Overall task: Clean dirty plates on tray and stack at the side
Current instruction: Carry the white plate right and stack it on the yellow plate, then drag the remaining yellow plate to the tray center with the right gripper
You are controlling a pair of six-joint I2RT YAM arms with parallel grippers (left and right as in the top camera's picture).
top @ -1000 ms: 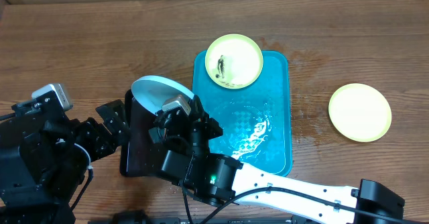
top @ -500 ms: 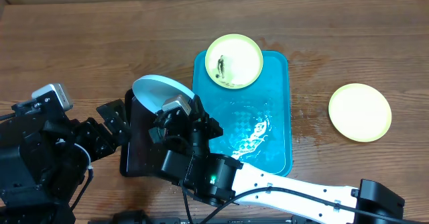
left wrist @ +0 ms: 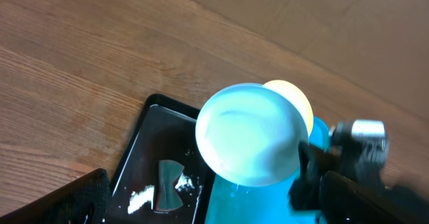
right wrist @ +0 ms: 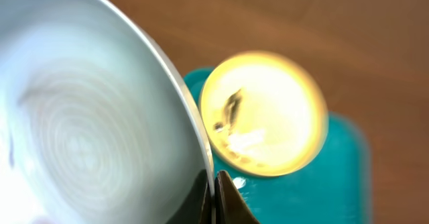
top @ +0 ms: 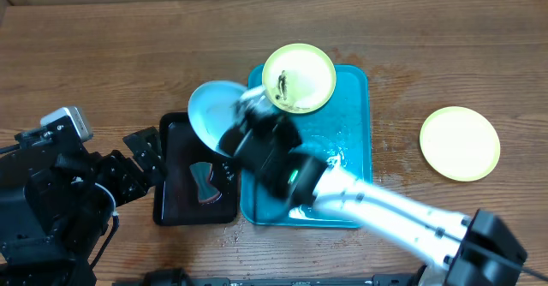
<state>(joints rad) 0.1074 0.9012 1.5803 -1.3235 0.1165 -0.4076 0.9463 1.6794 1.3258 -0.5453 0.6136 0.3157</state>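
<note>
Seen from overhead, the wooden table [top: 103,55] carries the turquoise tray [top: 353,106] near its middle, with a wet sheen across the tray's floor. A narrower black tray [top: 175,202] lies just beside it at 9 o'clock, with a pale patch and white flecks in its bottom. At the middle of the turquoise tray's far edge sits a yellow-green plate [top: 313,70] with a dark smear at its centre, its far edge overhanging the rim. A second yellow-green plate [top: 460,143] lies flat on the bare wood at 3 o'clock, well apart from the tray.

The right arm reaches in from 5 o'clock across the turquoise tray, covering its middle and near-right part, blurred in the overhead view. The right gripper [right wrist: 216,196] is pinched tight on the rim of the light blue plate [top: 212,113]. It holds the plate tilted above the black tray's far end and the turquoise tray's left edge, close to the smeared plate. Whether the two plates touch cannot be told.

The left gripper [top: 152,155] rests at 9 o'clock of the black tray, fingers spread wide, holding nothing.
</note>
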